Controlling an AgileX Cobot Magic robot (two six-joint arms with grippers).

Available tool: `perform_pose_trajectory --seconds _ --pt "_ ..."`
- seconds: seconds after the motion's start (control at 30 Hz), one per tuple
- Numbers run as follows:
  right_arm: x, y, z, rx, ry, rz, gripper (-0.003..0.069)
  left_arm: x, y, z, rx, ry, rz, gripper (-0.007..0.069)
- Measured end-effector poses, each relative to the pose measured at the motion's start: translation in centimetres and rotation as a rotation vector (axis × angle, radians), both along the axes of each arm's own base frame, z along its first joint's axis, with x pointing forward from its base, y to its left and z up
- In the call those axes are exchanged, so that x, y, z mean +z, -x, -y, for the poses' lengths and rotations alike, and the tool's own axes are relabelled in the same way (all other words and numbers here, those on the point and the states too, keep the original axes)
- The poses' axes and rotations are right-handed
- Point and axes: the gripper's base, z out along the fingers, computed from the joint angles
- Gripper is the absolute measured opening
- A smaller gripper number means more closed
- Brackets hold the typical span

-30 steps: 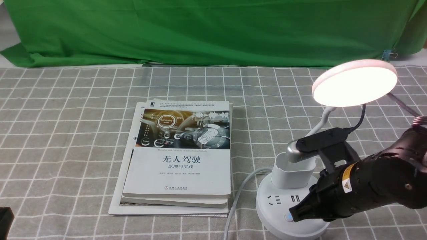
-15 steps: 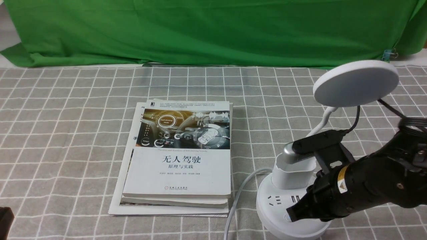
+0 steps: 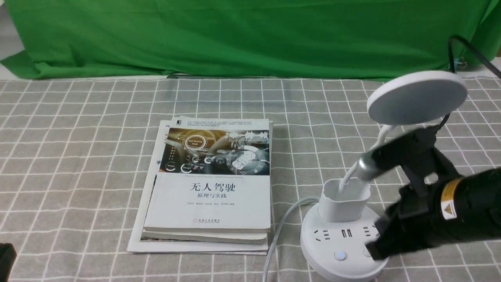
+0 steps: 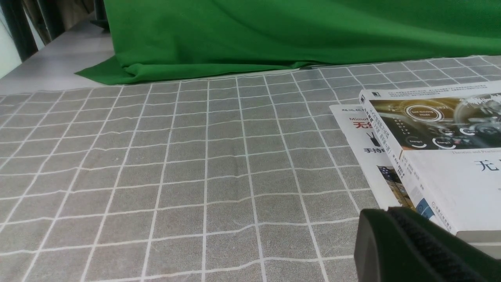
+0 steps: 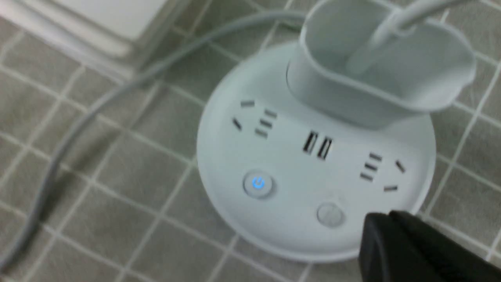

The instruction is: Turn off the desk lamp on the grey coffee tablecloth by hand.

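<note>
White desk lamp (image 3: 417, 98); grey coffee tablecloth (image 3: 78, 156), white grid lines; plain green cloth (image 3: 235, 35).

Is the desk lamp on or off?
Off. The desk lamp has a dull white disc head with no glow; only a blue power button on its base is lit.

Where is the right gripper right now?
Front view, right side: the right gripper is at the right front rim of the desk lamp base, beside its unlit button.

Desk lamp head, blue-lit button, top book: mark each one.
Desk lamp head (image 3: 417, 97), front view, middle of the disc.
Blue-lit button (image 5: 258, 183), right wrist view, its glowing centre.
Top book (image 3: 213, 184), front view, middle of the cover.
</note>
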Motion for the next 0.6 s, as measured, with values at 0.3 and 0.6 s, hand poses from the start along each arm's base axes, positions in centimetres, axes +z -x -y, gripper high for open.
perform_pose_trajectory --seconds 0.3,0.6 --pt "-0.7 0.9 7.7 -0.216 -0.068 -0.05 0.0024 0.0 0.0 0.0 0.0 0.0 0.0 0.0001" --pt "3.0 4.4 11.1 -0.362 -0.291 0.404 0.0024 0.0 0.0 0.0 0.0 0.0 0.0 0.0001"
